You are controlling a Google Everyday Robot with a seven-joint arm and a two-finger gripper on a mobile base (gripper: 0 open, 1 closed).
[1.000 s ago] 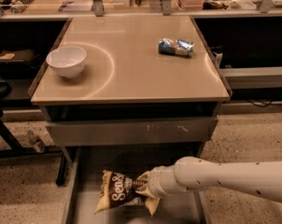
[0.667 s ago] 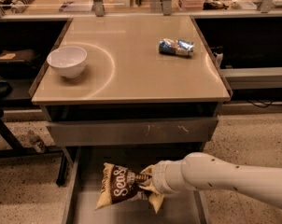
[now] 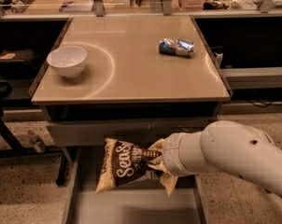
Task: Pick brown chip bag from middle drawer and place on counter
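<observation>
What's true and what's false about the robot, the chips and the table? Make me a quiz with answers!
1. The gripper holds the chip bag over the open drawer. True.
2. The chip bag lies on the counter. False: it hangs below the counter's front edge.
3. A white bowl sits on the counter. True.
4. The blue-and-white packet is inside the bowl. False: it lies on the counter, well apart from the bowl.
</observation>
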